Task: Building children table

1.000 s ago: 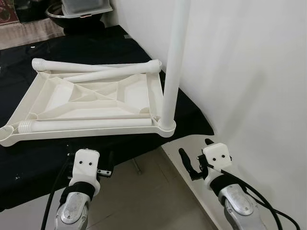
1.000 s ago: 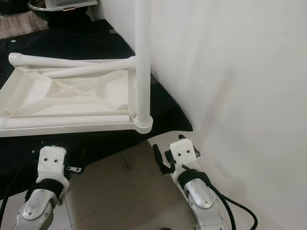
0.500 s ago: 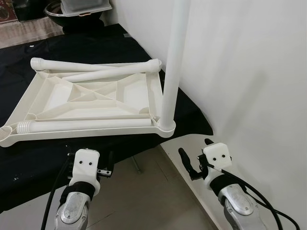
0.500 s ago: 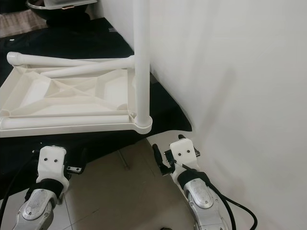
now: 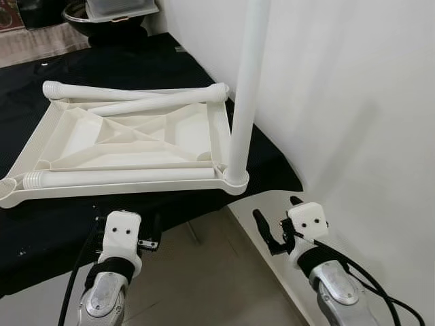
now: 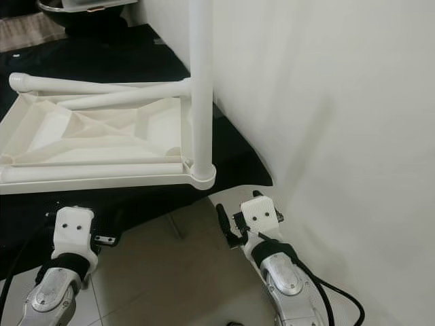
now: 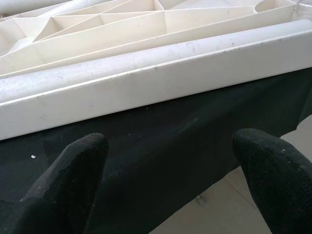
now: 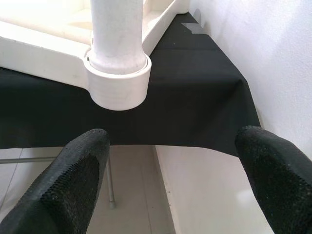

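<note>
Right hand [image 8: 170, 180] spread near smooth round leg [image 8: 118, 34].

White tabletop [image 5: 129, 139] and legs [image 5: 245, 88] — black cloth [image 5: 54, 224].

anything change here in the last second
Nothing visibly changed. The upright leg stands in the corner socket of the upturned tabletop, three loose legs lie on it, and both open grippers, left and right, hover just short of the black-covered table.

I see even, bright daylight w/ soft shadows on the white wall [image 5: 353, 102], head views sharp, wrist-view fingertips [image 8: 73, 180] blurred, no glare.
</note>
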Controlling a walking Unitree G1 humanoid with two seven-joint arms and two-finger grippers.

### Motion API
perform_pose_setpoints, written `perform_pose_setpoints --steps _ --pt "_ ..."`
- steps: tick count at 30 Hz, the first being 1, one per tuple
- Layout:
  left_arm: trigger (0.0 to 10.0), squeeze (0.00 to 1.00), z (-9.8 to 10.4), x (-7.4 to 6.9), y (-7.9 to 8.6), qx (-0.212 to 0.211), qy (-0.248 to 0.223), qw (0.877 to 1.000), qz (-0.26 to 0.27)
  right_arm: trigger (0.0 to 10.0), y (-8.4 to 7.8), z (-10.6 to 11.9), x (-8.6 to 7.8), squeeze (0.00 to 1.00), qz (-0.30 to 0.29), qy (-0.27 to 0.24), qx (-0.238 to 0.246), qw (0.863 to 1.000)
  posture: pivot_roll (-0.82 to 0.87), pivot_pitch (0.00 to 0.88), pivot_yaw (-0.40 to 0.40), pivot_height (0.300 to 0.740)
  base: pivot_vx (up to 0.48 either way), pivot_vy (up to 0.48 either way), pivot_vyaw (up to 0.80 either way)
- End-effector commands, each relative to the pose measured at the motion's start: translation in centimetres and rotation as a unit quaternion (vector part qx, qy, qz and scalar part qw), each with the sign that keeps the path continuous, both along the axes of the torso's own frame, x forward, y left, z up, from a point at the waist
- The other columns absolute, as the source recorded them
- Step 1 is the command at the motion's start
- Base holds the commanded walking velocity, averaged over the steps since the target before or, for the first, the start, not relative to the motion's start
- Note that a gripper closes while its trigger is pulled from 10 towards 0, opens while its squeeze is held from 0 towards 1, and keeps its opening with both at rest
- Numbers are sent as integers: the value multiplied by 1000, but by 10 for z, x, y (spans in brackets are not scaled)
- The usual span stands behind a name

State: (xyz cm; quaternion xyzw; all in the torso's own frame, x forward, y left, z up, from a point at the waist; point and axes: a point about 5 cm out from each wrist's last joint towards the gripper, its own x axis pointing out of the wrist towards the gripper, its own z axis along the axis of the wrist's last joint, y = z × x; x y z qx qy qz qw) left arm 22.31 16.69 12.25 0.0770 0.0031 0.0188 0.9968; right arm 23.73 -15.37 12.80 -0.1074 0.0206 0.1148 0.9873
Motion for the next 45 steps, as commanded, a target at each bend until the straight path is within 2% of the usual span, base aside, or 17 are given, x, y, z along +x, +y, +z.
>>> perform_pose_setpoints --steps 1,45 --pt "10000 0 -3 -2 2 10 7 1000 2 10000 0 -3 -1 0 1 8 3 1000 -54 170 -20 740 0 0 0" --pt "10000 0 -2 1 5 15 10 1000 1 10000 3 -3 1 0 -4 10 5 1000 -55 171 -4 740 0 0 0"
